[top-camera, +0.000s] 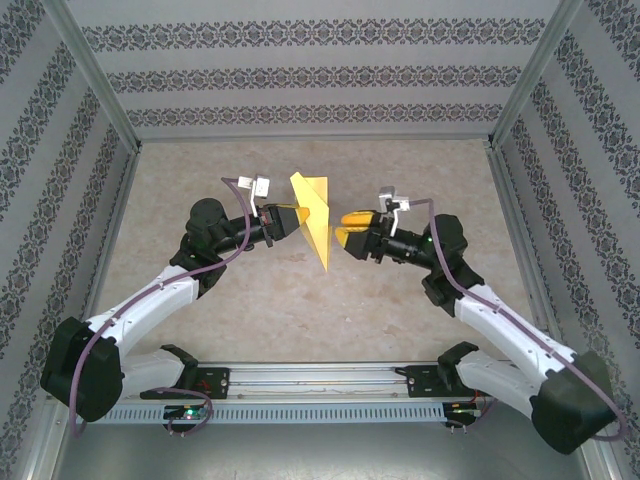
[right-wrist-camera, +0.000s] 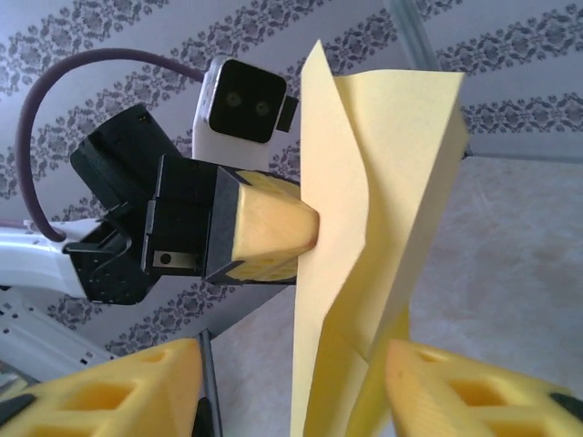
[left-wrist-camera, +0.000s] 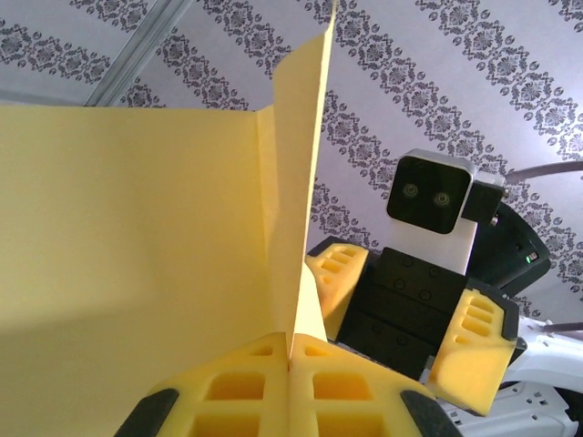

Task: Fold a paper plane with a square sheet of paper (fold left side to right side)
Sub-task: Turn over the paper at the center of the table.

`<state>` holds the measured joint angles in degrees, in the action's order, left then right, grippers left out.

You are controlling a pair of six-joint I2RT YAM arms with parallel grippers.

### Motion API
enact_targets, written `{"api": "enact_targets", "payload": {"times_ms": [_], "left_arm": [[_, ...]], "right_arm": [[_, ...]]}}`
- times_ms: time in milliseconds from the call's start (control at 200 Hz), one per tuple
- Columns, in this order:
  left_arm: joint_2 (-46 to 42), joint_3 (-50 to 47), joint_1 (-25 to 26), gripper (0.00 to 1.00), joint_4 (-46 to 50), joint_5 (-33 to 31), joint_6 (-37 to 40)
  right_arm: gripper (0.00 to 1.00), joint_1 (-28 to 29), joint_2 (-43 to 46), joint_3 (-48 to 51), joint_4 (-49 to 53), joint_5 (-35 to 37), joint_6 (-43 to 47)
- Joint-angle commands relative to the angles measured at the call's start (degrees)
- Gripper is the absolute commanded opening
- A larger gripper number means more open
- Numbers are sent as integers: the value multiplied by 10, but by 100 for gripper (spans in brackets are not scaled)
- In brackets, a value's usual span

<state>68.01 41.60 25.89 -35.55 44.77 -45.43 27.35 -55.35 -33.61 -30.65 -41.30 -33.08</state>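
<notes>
left end effector (top-camera: 290, 220) pinching the paper plane (top-camera: 313, 215), above the table (top-camera: 200, 300); right end effector (top-camera: 347, 228) spread, just beside at 3 o'clock

The paper plane (top-camera: 312, 215) hangs on edge above the middle of the surface (top-camera: 300, 310), its tip toward the near side. The left fingers (top-camera: 283, 220) pinch it from the left. The right fingers (top-camera: 355, 217) stand spread just to its right.
</notes>
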Motion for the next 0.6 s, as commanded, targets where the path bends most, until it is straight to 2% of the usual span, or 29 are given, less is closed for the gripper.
{"api": "enact_targets", "payload": {"times_ms": [0,75,270,395,595], "left_arm": [[-2,10,7,2,-37,3,-1],[-1,10,7,2,-37,3,-1],[3,9,7,2,-46,5,-5],[5,8,8,2,-51,6,-8],[9,7,8,2,-58,8,-15]], "right_arm": [[64,-6,10,25,37,39,5],[71,-5,2,32,36,31,-11],[82,30,-24,22,24,12,-11],[82,48,-50,9,17,19,-10],[72,67,-84,-27,13,24,-6]]}}
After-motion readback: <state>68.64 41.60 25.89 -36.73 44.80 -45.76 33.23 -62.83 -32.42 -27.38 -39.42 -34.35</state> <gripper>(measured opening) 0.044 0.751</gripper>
